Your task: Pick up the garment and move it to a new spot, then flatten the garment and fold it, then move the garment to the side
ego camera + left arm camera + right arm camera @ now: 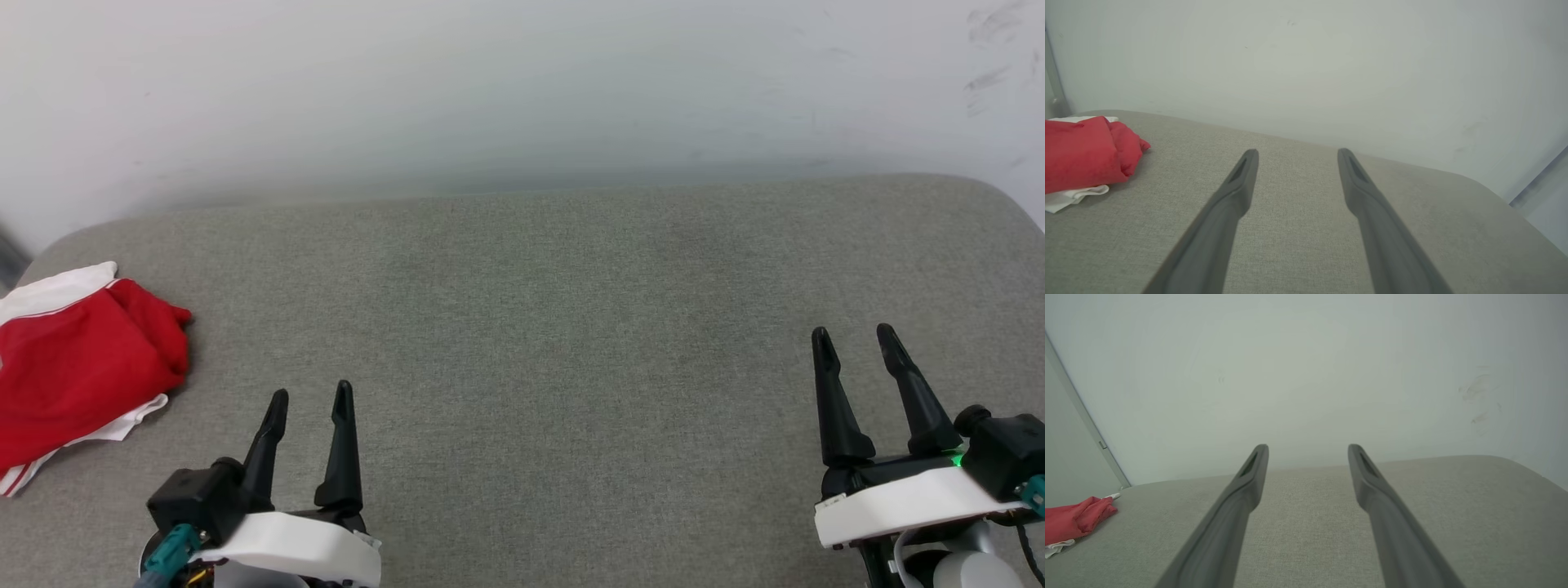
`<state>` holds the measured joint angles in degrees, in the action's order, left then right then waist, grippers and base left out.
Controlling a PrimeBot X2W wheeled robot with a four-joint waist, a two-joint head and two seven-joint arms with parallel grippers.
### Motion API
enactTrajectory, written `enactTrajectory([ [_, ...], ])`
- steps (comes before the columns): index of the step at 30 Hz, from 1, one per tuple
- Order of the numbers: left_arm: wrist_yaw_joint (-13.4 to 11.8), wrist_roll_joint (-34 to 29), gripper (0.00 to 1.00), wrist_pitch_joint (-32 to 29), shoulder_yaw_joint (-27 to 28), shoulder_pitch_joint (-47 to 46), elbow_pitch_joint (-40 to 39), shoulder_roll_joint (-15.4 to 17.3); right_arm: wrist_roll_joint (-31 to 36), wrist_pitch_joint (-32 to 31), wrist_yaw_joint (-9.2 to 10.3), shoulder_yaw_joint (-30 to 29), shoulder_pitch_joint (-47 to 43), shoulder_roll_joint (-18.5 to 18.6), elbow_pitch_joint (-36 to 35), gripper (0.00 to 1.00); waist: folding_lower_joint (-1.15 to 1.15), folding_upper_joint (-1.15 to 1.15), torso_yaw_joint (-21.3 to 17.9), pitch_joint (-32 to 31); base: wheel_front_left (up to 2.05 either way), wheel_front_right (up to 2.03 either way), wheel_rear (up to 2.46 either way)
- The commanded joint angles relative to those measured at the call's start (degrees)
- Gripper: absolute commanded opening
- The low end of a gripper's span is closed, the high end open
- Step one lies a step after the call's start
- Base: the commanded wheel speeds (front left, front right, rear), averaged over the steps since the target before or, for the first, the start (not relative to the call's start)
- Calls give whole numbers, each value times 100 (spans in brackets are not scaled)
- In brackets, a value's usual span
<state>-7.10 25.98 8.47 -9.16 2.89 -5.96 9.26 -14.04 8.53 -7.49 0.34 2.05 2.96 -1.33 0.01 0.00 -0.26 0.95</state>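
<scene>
We see the red soft jersey shirt with white sleeves (82, 376) lying in a rumpled, loosely doubled heap at the far left edge of the grey fabric-covered worktop (531, 327), just beyond our left end effector (312, 390). Both it and our right end effector (853, 331) stand fully spread, holding nothing, over bare cloth. We judge the bundle too untidy to be a finished fold, so lifting, flattening, folding and setting aside probably all remain.

No text, label, number or sign is legible; the bundled garment (73, 367) presents plain red and white fabric.
</scene>
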Motion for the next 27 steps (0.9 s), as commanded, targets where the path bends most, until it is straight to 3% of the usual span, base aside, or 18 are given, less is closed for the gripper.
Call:
enactTrajectory([
  [1, -73, -185, 100, 61, -103, -12, -38, 95, 193, 57, 0, -18, -2, -8, -51, 100, -1, 0, -5, -1, 0, 0, 0],
  [14, -403, -785, 100, 234, -610, 9, 43, 341, 803, 223, 0, -28, -58, -9, -14, 100, -1, 0, -29, 20, 0, 0, 0],
  [17, -468, -796, 100, 268, -583, 34, -24, 269, 934, 268, 0, -1, -63, -9, -36, 100, -1, 0, -27, 26, 0, 0, 0],
  [23, -286, -835, 100, 347, -306, 165, -159, 73, 859, 337, 1, -43, -82, -10, -36, 100, -1, 0, -29, 32, 0, 0, 0],
  [27, 76, -856, 100, 393, -23, 310, -128, -133, 771, 384, 1, -93, -102, -11, -7, 100, -1, 0, -40, 27, 0, 0, 0],
])
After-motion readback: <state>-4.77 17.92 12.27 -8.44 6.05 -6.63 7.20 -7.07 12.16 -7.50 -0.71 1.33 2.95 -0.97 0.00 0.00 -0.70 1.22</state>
